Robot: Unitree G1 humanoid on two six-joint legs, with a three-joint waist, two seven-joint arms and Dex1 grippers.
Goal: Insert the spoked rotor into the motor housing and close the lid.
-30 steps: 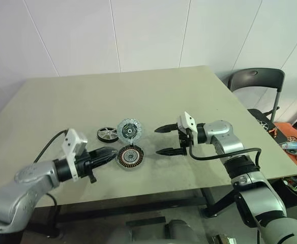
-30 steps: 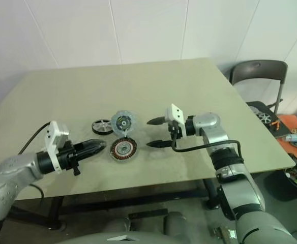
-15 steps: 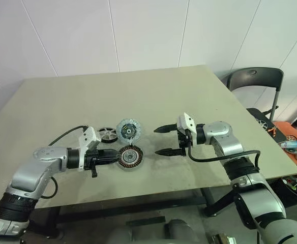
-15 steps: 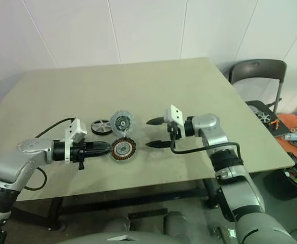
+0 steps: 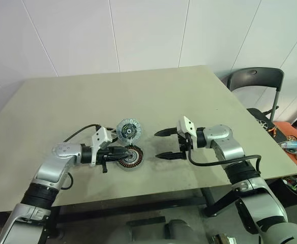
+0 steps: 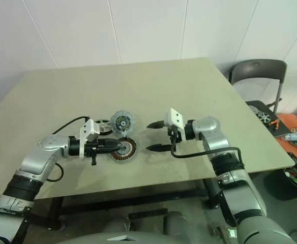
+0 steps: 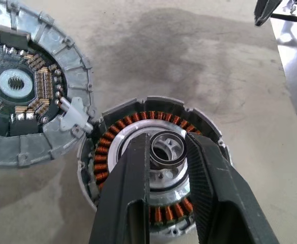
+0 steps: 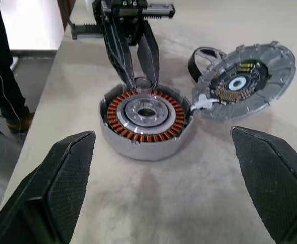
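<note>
Left gripper (image 7: 166,168): its two black fingers stand narrowly parted over the centre of the motor housing (image 7: 153,178), one on each side of a small metal ring. Whether they touch the hub cannot be told. They hold the ring; the spoked rotor is not between them.

Motor housing: lies flat on the table (image 5: 189,101) directly under the left fingertips, its copper windings and hub uncovered. Judged, it is set face up so that the rotor can drop straight in.

Right gripper (image 5: 162,144): jaws spread wide and empty, pointing at the housing from the side opposite the left gripper, near it but apart. Judged, it waits there to steady the housing or to work the lid.

Lid (image 5: 128,130): just beyond the left fingertips, swung open and propped on edge, joined to the housing's far rim by a small hinge tab (image 7: 76,116). Its inner face shows, so closing is not yet done.

Spoked rotor (image 8: 202,57): past the lid from the right gripper, on the table and partly hidden by it, near the left gripper's body. Judged, insertion has not begun.
</note>
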